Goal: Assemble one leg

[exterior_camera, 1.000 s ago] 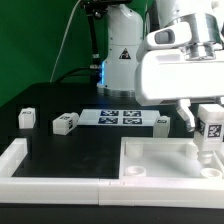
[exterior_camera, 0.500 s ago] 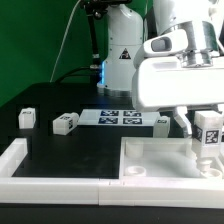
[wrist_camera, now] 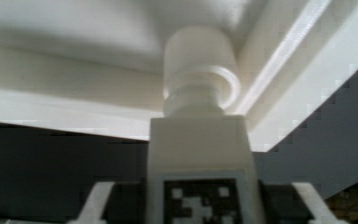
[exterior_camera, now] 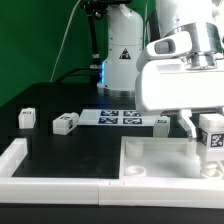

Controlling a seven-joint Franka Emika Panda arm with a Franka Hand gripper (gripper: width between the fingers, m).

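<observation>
My gripper is shut on the leg, a small white post with a black-and-white tag, and holds it upright at the exterior view's right. The leg's lower end is down at the near right corner of the large white tray-like piece. In the wrist view the leg runs away from the gripper, its round end against the tray's corner. I cannot tell whether the end is seated in a socket. Light fingertips flank the tagged block.
The marker board lies behind the tray. Three loose legs lie on the black table: one at the far left, one beside the board's left end, one at its right end. A white rail borders the front left.
The gripper and the held leg have sunk slightly toward the tray's corner. Nothing else has moved.
</observation>
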